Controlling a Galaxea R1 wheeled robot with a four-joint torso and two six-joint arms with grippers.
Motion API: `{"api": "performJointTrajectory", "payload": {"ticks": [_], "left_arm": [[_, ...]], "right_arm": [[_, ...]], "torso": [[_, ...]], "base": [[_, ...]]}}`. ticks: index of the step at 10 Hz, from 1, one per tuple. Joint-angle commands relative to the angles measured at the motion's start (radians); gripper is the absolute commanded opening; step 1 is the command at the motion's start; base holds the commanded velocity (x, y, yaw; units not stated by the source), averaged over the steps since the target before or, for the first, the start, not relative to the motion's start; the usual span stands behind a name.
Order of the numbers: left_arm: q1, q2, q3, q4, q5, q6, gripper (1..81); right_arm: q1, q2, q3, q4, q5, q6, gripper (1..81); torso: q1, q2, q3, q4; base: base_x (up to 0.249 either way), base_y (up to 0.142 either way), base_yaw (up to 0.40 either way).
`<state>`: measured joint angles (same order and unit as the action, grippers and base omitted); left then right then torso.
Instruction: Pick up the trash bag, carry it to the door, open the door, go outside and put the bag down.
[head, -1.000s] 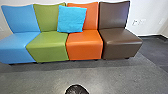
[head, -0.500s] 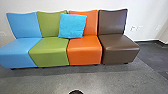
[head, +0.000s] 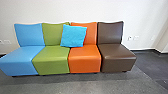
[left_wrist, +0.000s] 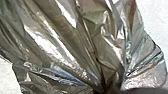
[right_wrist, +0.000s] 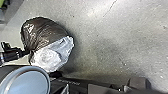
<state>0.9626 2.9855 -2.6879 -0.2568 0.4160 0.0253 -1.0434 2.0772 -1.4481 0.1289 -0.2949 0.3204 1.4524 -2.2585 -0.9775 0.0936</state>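
Gripping the gathered neck of the trash bag, the left gripper is closed on the plastic, and the folds run tightly in to it. Take the way that gripper points as twelve o'clock: the bag touches its tip and swells outward from there at twelve, fanning roughly from ten to two. Part of the bag is dark and glossy, part whitish and see-through, all of it seen above or against the grey floor; whether it touches the floor, I cannot tell. For the right gripper, I cannot tell how it stands.

Ahead of the robot, a blue seat is at eleven o'clock, green and orange seats are around twelve, and a brown seat is at one. A turquoise cushion leans across the green and orange backs.
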Motion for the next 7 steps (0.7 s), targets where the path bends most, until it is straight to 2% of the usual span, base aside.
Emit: {"api": "performJointTrajectory", "payload": {"ticks": [1, 2, 5, 6, 7], "left_arm": [[-0.075, -0.019, 0.006, 0.002, 0.058, 0.010, 1.0], [-0.058, -0.020, 0.006, 0.010, 0.053, 0.021, 1.0], [-0.031, -0.022, 0.006, 0.030, 0.049, 0.021, 1.0], [-0.023, -0.020, 0.006, 0.031, 0.049, 0.021, 1.0], [-0.017, -0.020, 0.006, 0.036, 0.049, 0.021, 1.0]], "right_arm": [[0.030, 0.022, -0.053, 0.003, -0.046, -0.011, 81.1], [0.016, 0.039, -0.076, -0.006, -0.044, -0.011, 81.1], [-0.019, 0.080, -0.139, -0.015, -0.032, -0.023, 81.1], [-0.036, 0.100, -0.161, -0.017, -0.017, -0.024, 81.1], [-0.048, 0.120, -0.188, -0.018, -0.003, -0.027, 81.1]], "torso": [[-0.063, 0.098, 0.093, 0.000], [-0.087, 0.134, 0.126, 0.000], [-0.155, 0.239, 0.208, 0.000], [-0.178, 0.274, 0.160, 0.000], [-0.203, 0.309, 0.174, 0.000]], "base": [[0.000, 0.000, 0.000], [0.000, 0.000, 0.000], [0.000, 0.000, 0.000], [0.000, 0.000, 0.000], [0.000, 0.000, 0.000]]}}
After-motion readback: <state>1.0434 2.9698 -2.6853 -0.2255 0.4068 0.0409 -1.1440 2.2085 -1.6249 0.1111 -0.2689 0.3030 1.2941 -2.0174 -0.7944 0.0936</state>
